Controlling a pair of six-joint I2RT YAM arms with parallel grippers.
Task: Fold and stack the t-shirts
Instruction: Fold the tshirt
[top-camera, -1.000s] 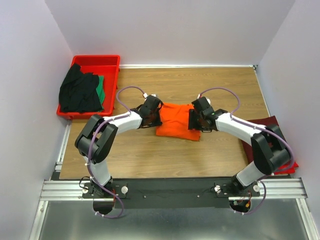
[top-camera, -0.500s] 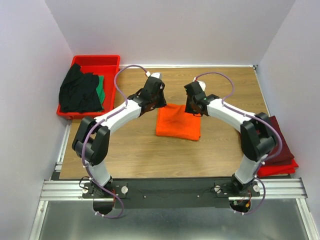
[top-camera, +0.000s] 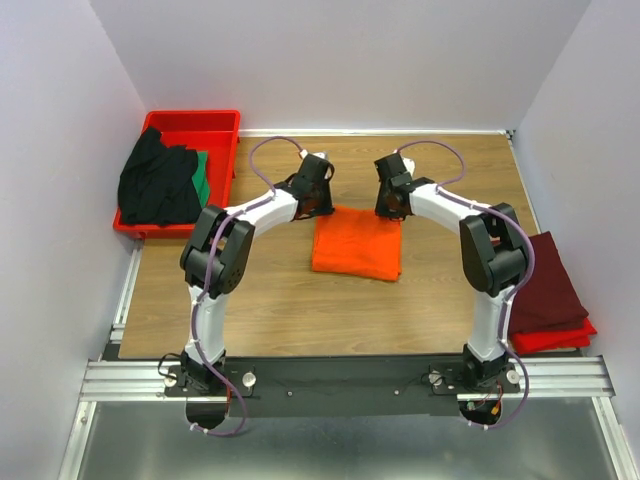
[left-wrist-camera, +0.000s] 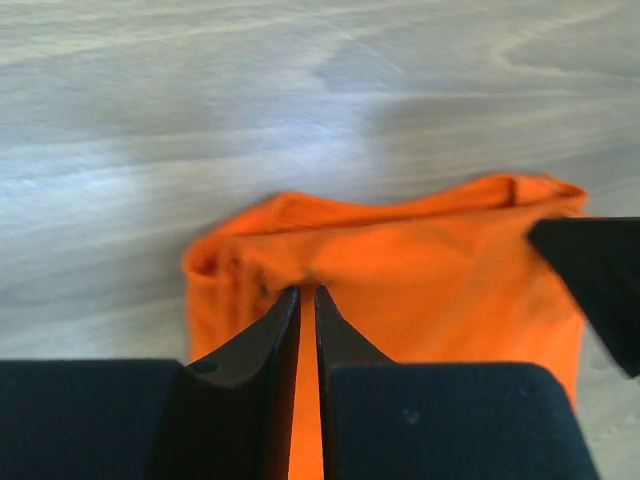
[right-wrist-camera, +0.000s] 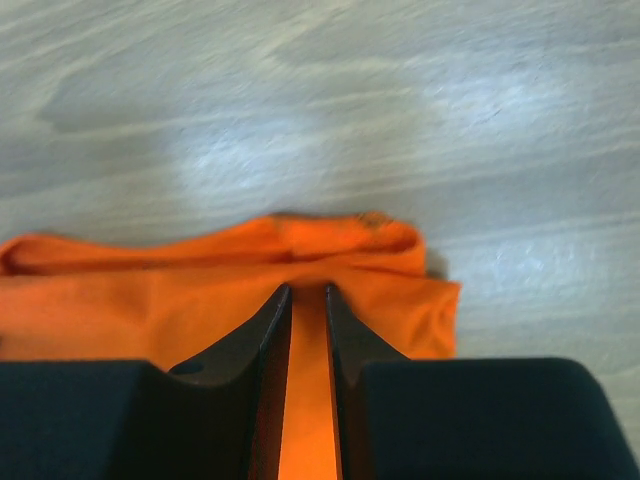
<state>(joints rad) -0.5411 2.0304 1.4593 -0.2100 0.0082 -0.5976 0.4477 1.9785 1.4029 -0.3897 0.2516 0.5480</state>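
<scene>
The orange t-shirt (top-camera: 357, 245) lies folded into a rectangle in the middle of the table. My left gripper (top-camera: 320, 205) is at its far left corner. In the left wrist view the jaws (left-wrist-camera: 307, 290) are nearly together, and the orange cloth (left-wrist-camera: 430, 270) puckers at their tips. My right gripper (top-camera: 390, 207) is at the far right corner. Its jaws (right-wrist-camera: 308, 288) pinch a gathered ridge of the same cloth (right-wrist-camera: 150, 310). A maroon t-shirt (top-camera: 548, 285) lies folded at the right table edge. The black t-shirt (top-camera: 158, 185) and green t-shirt (top-camera: 203, 175) lie crumpled in the tray.
The red plastic tray (top-camera: 200, 122) stands at the back left corner. A red layer (top-camera: 560, 335) shows under the maroon shirt. White walls close in the table at the back and on both sides. Bare wood lies in front of and behind the orange shirt.
Both arms have swung from the orange shirt's sides up to its far corners. The right jaws have narrowed onto the cloth. The shirt itself has barely shifted.
</scene>
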